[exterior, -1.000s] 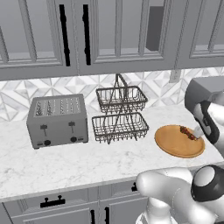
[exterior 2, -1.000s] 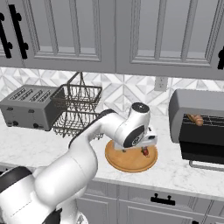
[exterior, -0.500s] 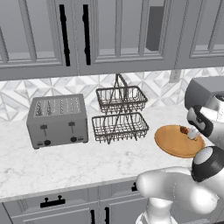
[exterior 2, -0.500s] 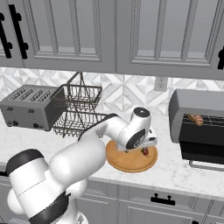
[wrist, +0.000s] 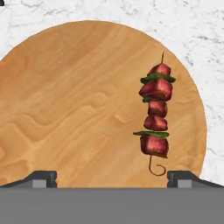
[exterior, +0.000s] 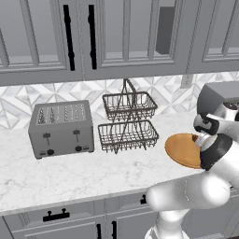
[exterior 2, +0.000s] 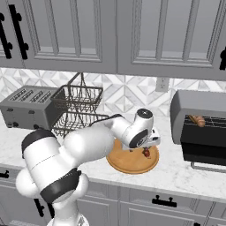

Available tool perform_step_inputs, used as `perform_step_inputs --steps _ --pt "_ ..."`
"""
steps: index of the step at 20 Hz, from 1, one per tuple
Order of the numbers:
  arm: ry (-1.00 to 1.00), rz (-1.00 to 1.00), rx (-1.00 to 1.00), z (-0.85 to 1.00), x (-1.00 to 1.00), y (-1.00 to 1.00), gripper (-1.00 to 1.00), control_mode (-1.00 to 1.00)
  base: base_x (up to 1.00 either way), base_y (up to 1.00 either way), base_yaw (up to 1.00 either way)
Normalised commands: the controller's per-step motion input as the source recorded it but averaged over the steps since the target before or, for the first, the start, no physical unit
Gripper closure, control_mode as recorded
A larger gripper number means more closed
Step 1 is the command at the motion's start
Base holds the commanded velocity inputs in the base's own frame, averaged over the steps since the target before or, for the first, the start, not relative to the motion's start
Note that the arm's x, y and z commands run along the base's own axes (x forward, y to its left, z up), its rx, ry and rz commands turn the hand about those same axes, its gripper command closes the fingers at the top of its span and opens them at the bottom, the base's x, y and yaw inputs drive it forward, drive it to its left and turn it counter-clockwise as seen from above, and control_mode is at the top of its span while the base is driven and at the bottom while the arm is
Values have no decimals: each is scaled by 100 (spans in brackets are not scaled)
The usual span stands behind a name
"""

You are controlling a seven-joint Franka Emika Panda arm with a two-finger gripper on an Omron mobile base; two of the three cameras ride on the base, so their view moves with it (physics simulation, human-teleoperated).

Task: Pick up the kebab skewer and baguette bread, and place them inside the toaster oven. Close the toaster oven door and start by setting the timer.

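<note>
A: Left base view first. What stands around the work spot?
B: A grey slot toaster [exterior: 61,128] sits at the left of the marble counter [exterior: 70,175], and a two-tier wire basket [exterior: 128,123] stands beside it. The round wooden board [exterior: 183,149] lies to the right, partly covered by the arm's white and dark wrist. The toaster oven [exterior: 219,95] peeks in at the right edge behind the arm.

A: And the right base view?
B: The arm reaches across from the lower left and blocks the far part of the board. The gripper [exterior 2: 148,148] hangs low over the board, just above the kebab skewer [exterior 2: 146,152], which lies on the wood near its right side. The toaster oven door [exterior 2: 204,155] is swung down, and the baguette bread [exterior 2: 196,120] rests on the rack inside.

A: Hand view?
B: Looking straight down, the board takes up most of the picture, with marble around its far edge. The skewer lies toward the right side, meat chunks with green pieces between them, its curled end nearest the camera. One fingertip [wrist: 41,178] shows at the lower left, the other just beside the curled end. The jaws stand fully apart, gripping nothing.
</note>
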Motion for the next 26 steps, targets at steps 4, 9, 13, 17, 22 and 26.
perform_step_inputs --steps 4,9,13,17,22,26 --pt "0 0 0 -26 16 -32 -100 -100 0 0 0" --pt "0 0 0 -30 7 -17 -100 -100 0 0 0" --pt "0 0 0 -19 14 -6 -100 -100 0 0 0" --pt "0 0 0 -20 16 -3 -100 -100 0 0 0" --pt "0 0 0 -16 13 -14 -100 -100 0 0 0" --pt "0 0 0 -12 23 -6 -100 -100 0 0 0"
